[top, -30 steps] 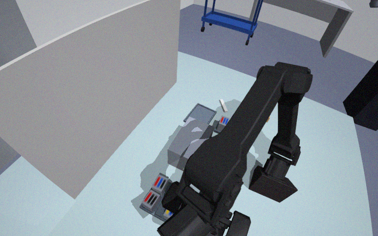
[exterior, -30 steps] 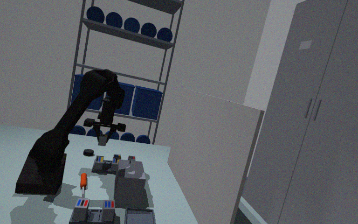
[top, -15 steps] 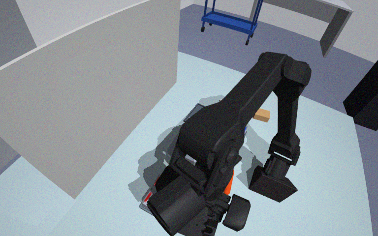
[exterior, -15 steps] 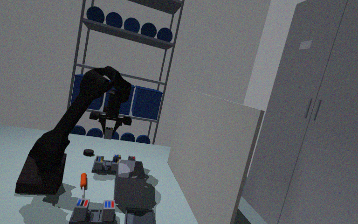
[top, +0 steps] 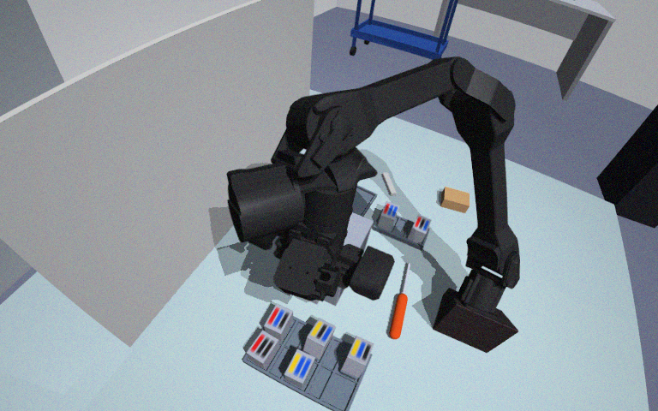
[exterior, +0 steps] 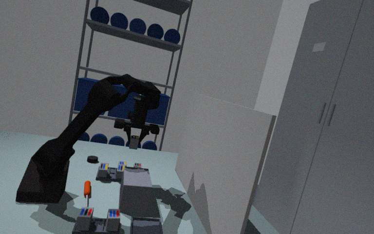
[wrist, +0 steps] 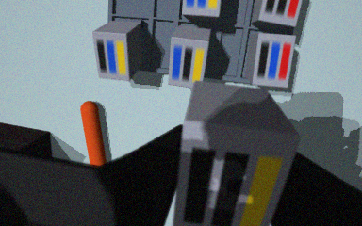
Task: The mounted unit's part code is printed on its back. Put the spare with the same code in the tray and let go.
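My gripper [exterior: 134,139] [wrist: 223,139] is shut on a grey spare [exterior: 133,143] [wrist: 236,118] with black, black and yellow stripes and holds it high above the table. Below it lies the spare rack [top: 339,391] [wrist: 134,9], which holds several striped spares, among them a black-blue-yellow one [wrist: 110,56] and a black-blue-red one [wrist: 273,61]. The mounted unit [exterior: 136,187] [top: 357,229] is a grey box at mid-table. The dark tray [exterior: 146,226] [top: 364,196] lies beyond it. In the top view the arm hides the gripper and the held spare.
An orange screwdriver [top: 397,314] [exterior: 86,188] [wrist: 93,134] lies beside the rack. A second rack [top: 400,226] holds two spares. There are also a cardboard box [top: 455,199], a small white bar [top: 389,184] and a black puck [exterior: 92,159]. A tall grey partition [top: 145,169] [exterior: 220,165] borders the table.
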Controlling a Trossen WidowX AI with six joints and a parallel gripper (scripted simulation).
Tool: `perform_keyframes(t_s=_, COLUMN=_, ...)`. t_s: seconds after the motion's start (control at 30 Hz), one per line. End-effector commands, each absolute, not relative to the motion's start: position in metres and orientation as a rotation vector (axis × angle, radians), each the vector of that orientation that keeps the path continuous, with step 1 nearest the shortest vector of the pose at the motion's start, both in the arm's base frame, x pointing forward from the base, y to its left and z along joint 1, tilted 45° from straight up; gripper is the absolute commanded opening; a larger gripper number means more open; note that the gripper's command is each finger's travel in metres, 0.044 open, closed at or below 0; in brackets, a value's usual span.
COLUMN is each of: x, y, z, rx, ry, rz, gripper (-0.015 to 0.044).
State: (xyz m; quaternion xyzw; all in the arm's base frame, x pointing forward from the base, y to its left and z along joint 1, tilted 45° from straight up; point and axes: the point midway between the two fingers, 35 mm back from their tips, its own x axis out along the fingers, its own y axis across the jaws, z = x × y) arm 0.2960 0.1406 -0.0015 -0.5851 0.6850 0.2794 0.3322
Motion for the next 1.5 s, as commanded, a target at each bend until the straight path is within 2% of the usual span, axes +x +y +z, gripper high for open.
perform_keyframes(t_s=0.0, x=0.313, y=0.119, z=0.021, rx=-1.533, ry=1.77, rz=0.731, gripper=0.0)
perform_keyframes(t_s=0.57, x=0.347, y=0.009, z=0.11, rx=-1.553, ry=1.77, rz=0.698, gripper=0.0)
perform_keyframes(t_s=1.13, x=0.32, y=-0.108, z=0.2, rx=-1.579, ry=1.853, rz=0.626, gripper=0.0)
perform_keyframes(t_s=1.47, x=0.315, y=-0.119, z=0.206, rx=-1.579, ry=1.865, rz=0.619, gripper=0.0)
